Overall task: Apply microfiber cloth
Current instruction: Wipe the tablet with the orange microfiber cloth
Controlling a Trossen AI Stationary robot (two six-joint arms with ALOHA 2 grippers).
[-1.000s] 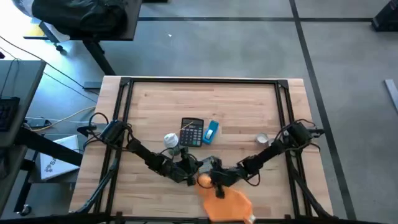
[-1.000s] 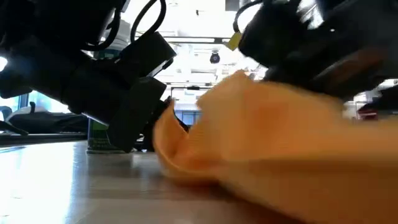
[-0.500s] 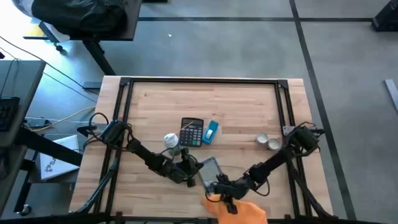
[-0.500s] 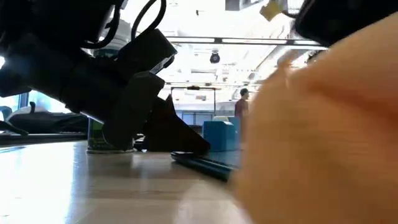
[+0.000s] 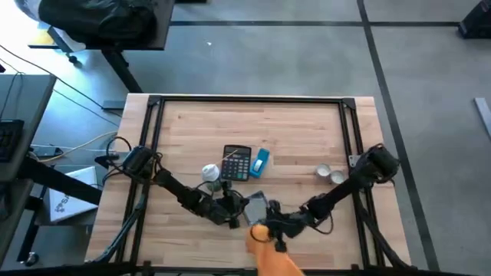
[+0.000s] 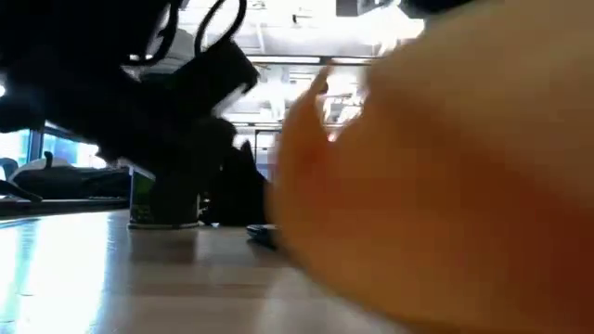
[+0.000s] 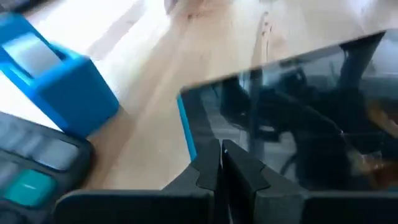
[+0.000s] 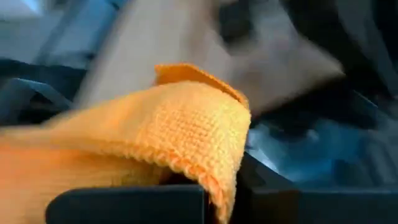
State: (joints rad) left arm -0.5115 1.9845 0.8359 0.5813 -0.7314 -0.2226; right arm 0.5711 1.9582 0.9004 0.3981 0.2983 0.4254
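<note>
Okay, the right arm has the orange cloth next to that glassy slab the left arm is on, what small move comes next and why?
Probably sweep the right gripper toward the left arm, dragging the microfiber cloth over the glossy dark slab. Its jaws are shut on the cloth, which sits at the slab's edge near the front of the table, and the left gripper, jaws shut, seems to pin the slab, so it is braced for wiping.

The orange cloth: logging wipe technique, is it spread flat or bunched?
Bunched: the microfiber cloth drapes folded over the right gripper, not flat.

overhead, table-level, two wrist cameras — close
</note>
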